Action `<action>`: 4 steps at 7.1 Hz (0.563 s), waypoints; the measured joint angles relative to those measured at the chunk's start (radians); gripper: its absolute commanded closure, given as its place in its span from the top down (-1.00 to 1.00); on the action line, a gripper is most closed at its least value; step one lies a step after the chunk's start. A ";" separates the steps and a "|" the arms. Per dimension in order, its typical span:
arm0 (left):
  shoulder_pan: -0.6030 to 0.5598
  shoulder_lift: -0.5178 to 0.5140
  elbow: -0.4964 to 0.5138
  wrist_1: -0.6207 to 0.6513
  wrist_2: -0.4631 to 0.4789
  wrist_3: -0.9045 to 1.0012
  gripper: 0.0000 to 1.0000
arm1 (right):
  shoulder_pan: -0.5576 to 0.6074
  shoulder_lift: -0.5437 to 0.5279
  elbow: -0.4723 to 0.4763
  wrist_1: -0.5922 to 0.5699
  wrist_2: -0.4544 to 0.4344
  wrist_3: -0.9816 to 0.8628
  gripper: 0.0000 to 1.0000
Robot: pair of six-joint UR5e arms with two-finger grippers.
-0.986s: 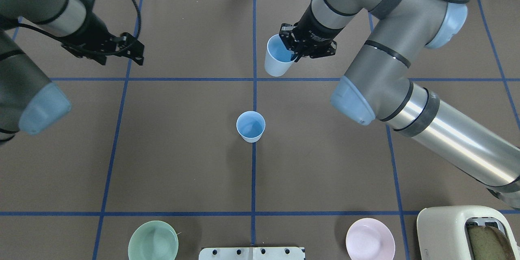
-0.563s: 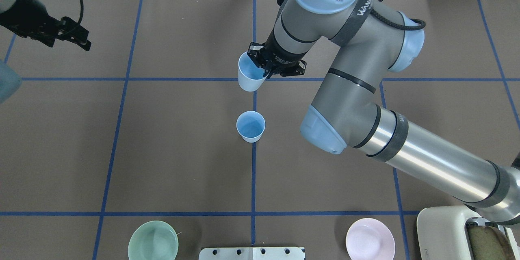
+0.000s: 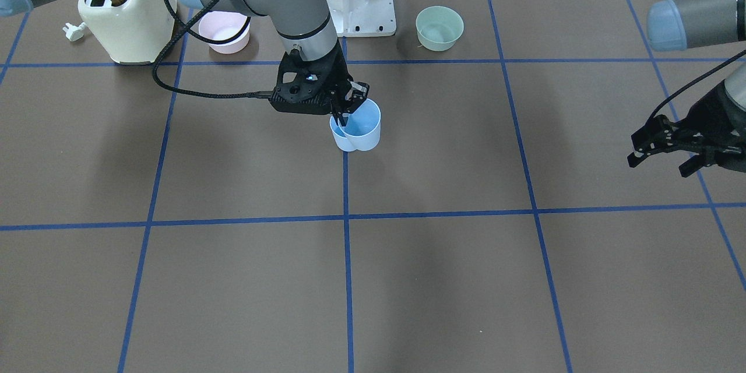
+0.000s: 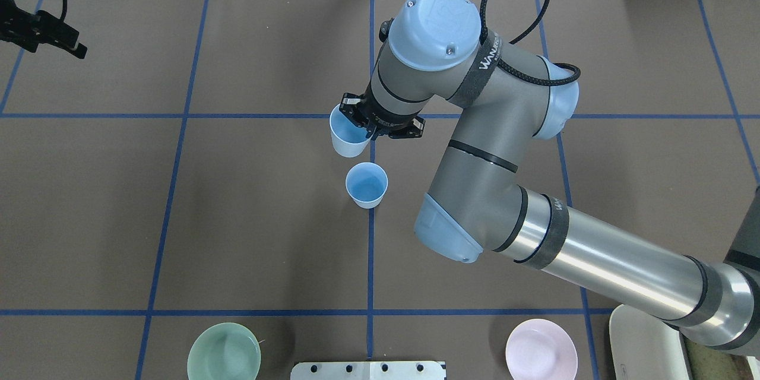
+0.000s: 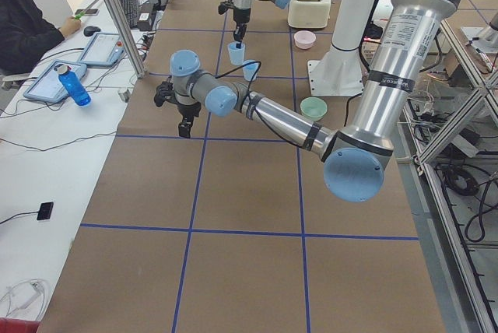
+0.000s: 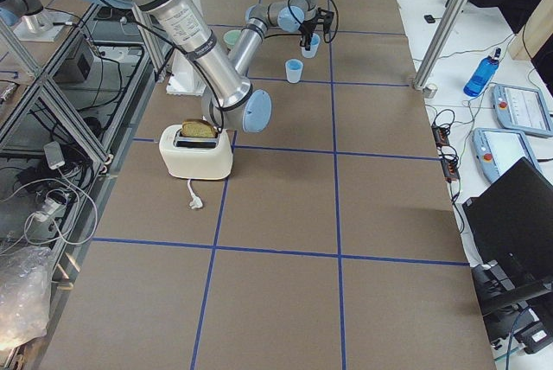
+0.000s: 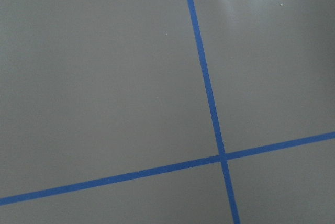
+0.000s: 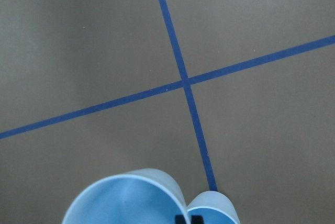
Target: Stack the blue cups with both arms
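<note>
1. We see two blue cups. The held cup (image 4: 346, 141) hangs by its rim from the right claw (image 4: 369, 129), close to the middle blue line (image 4: 370, 249). The standing cup (image 4: 366, 185) sits mouth up on the table (image 4: 267, 219), just beside it.
2. The right claw is pinched on the held cup's rim. One finger seems to be inside the cup.
3. We think the cups are light, thin plastic. They look smooth and a bit slippery, and a hard squeeze could bend them. The rim is a good place to hold.
4. The held cup looks a little tilted, so we should straighten it before it goes in.
5. The left claw (image 3: 660, 160) is far off to the side, with its fingers apart and holding nothing.
6. The cups have no words. A black strap (image 4: 487, 59) on the right arm (image 4: 504, 130) has letters starting "WAN". The rest is too small to read.
7. A green bowl (image 4: 224, 351) and a pink bowl (image 4: 541, 349) sit well apart from the cups.
</note>
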 measured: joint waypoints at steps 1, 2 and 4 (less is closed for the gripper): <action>-0.022 0.025 0.008 -0.038 -0.025 0.007 0.96 | -0.004 -0.004 0.001 0.000 -0.003 0.001 -1.00; -0.043 0.066 -0.009 -0.070 -0.047 0.009 0.96 | -0.005 -0.010 0.006 0.000 -0.005 0.001 -1.00; -0.065 0.169 -0.062 -0.153 -0.057 0.002 0.96 | -0.011 -0.033 0.026 -0.001 -0.018 0.004 -1.00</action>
